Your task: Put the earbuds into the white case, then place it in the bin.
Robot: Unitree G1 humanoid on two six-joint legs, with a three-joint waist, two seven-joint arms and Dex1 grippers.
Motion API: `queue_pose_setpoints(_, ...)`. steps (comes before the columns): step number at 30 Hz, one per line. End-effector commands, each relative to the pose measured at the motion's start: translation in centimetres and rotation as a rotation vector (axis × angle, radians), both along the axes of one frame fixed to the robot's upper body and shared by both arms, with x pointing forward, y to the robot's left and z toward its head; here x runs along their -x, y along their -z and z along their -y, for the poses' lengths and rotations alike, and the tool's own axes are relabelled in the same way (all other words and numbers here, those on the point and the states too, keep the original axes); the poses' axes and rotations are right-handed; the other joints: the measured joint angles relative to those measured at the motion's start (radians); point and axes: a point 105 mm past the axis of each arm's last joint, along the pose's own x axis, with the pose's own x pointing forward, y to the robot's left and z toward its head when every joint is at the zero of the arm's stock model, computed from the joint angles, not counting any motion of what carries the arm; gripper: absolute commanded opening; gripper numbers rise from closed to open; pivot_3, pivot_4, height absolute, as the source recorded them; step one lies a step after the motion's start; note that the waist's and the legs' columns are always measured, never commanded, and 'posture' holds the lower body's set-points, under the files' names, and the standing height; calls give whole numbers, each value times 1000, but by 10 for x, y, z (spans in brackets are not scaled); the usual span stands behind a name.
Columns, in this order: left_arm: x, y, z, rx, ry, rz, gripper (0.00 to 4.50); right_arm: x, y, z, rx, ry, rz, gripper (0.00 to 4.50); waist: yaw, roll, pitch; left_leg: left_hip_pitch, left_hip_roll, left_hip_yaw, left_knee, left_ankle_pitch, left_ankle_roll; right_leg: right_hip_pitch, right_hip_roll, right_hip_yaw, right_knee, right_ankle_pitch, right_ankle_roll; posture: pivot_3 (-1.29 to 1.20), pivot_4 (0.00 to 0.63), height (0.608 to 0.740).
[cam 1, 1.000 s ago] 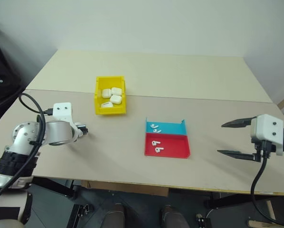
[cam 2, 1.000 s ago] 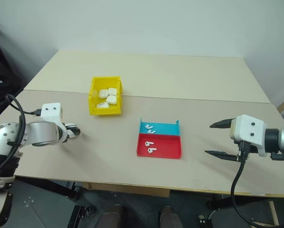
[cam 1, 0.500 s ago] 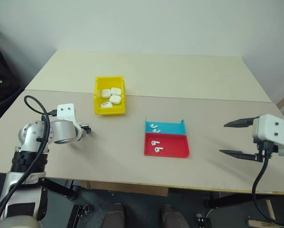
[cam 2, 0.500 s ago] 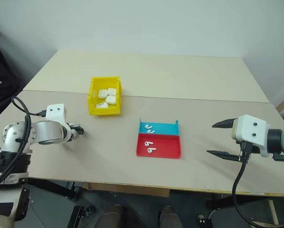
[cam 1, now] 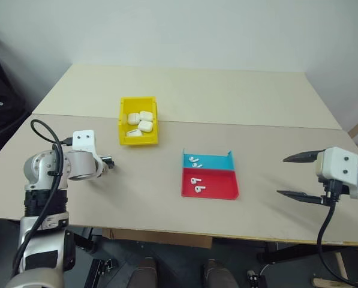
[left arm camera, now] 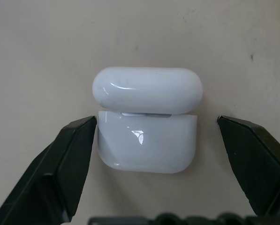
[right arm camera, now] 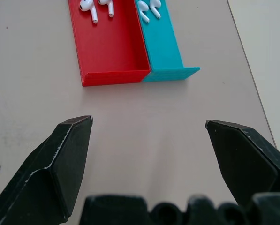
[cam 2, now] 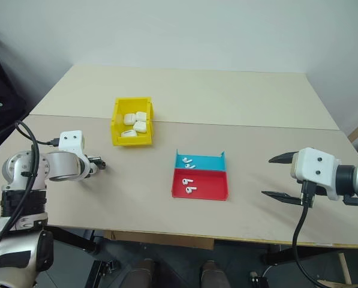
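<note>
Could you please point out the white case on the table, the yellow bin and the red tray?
white case [left arm camera: 147,147], left wrist view, front of its body.
yellow bin [cam 1: 139,140], left eye view, near wall.
red tray [cam 1: 217,183], left eye view, bare floor.

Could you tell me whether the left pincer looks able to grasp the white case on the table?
Probably yes: the case lies between the left pincer's fingers, one touching it, nothing between.

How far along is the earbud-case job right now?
Done: nothing for this case, though the yellow plastic bin already holds several white cases. In hand: the left gripper brackets the glossy white rounded case on the table, one finger at its side, the other apart, so not gripped. Left: tiny white earbuds lie in the red tray and blue tray; the right gripper hangs open nearby.
</note>
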Motion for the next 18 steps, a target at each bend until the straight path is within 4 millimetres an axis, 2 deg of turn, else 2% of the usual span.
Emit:
queue_pose_setpoints(1, 2, 0, -3, -1, -10, -11, 3314, 0, -13, 1, 19, 5, 52, 4500, -2, 0, 0, 0, 0, 0, 0, 0, 0, 0, 0, 0, 0, 0, 0, 0, 150, 740)
queue_pose_setpoints(3, 3, -1, -3, -6, -6, -14, 2775, 0, -13, 1, 21, 7, 53, 4500, -4, 0, -1, 0, 0, 0, 0, 0, 0, 0, 0, 0, 0, 0, 0, 0, 150, 740)
queue_pose_setpoints(9, 4, -4, -5, -16, -27, 3, 2778, -1, -12, 1, 25, 10, 56, 4500, -14, 0, -1, 0, 0, -1, 0, 0, 0, 0, 0, 0, 0, 0, 0, 0, 150, 740)
queue_pose_setpoints(15, 4, -47, 10, -102, 124, 207, 2778, -1, -15, 2, 27, 14, 77, 4500, -14, -1, -1, -2, 0, -2, 0, 0, 0, -1, 0, -1, 0, 0, 0, 0, 150, 740)
queue_pose_setpoints(18, 12, -67, 22, -240, 264, 309, 2778, 0, -20, 0, 21, 2, 95, 4500, -16, -1, -1, -2, 0, -2, 0, 0, 0, -1, 0, -1, -1, 0, 0, 0, 150, 740)
